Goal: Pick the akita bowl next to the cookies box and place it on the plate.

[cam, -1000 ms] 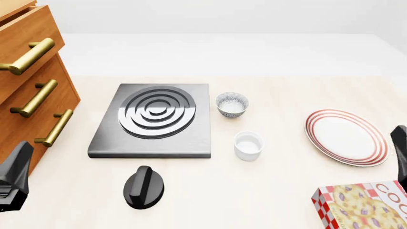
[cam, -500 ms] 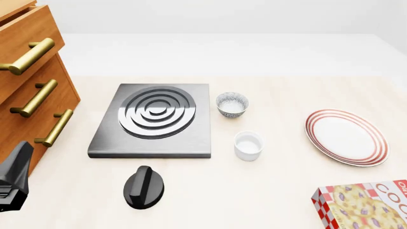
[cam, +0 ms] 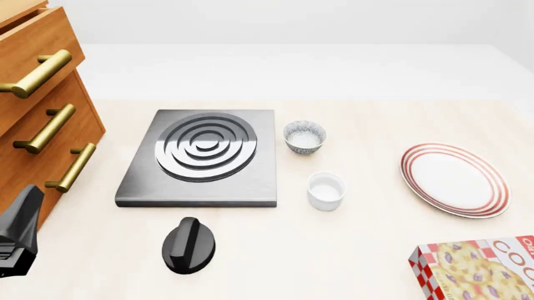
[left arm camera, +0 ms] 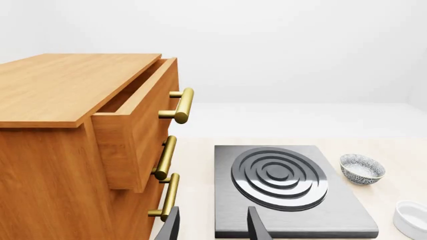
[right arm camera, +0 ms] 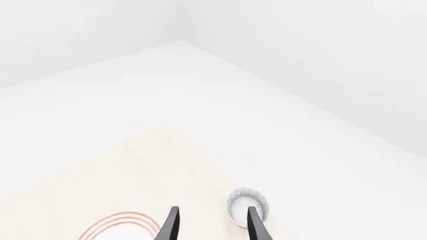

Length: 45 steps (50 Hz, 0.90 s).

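In the right wrist view the speckled akita bowl (right arm camera: 243,204) sits on the table near its edge, apart from the red-ringed plate (right arm camera: 115,223). My right gripper (right arm camera: 212,226) is open and short of the bowl, one finger covering part of it. That bowl and the right gripper are outside the front view. The plate (cam: 454,180) lies at the right there, the cookies box (cam: 484,269) at the near right corner. My left gripper (left arm camera: 212,227) is open with nothing in it, near the cabinet; the left arm (cam: 19,234) shows at the lower left.
A like-patterned smaller bowl (cam: 304,136) and a plain white cup (cam: 326,190) stand just right of the black stove plate (cam: 204,156). A black knob (cam: 189,245) lies in front of it. A wooden drawer cabinet (cam: 42,112) with brass handles fills the left side.
The dark tip of the right arm, at the front view's right edge one second ago, has left that view. Nothing on the table has moved.
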{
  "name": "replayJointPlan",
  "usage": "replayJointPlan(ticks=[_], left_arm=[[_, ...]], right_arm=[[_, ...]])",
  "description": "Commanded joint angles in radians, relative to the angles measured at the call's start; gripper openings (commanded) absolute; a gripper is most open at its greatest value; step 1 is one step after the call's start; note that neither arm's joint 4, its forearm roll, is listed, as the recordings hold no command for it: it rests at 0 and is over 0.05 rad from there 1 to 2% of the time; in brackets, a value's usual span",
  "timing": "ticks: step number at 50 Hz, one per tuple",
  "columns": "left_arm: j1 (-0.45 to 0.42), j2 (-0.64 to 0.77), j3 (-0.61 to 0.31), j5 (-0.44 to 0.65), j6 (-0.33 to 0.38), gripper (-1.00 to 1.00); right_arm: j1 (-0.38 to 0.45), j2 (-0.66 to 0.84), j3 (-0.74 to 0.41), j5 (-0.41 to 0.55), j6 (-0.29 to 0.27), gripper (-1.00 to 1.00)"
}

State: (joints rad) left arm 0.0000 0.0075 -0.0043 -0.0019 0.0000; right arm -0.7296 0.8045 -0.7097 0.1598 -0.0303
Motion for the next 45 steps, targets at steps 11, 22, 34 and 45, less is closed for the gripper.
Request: replayJointPlan(ticks=[11,22,34,45], left_arm=[[0.0,0.0,0.0,0.0,0.0,1.0],[0.0,0.0,0.0,0.0,0.0,1.0],[0.0,0.0,0.0,0.0,0.0,1.0],[0.0,0.0,0.0,0.0,0.0,1.0]], right_arm=[[-0.267,0.516,-0.141,-0.223,0.03,1.0],[-0.311,0.651,-0.158,-0.286,0.017,1.0],[-0.37,0.816,-0.235,-0.308,0.008,1.0],[-0.374,0.907,-0.188,-0.398,-0.005,1.0]])
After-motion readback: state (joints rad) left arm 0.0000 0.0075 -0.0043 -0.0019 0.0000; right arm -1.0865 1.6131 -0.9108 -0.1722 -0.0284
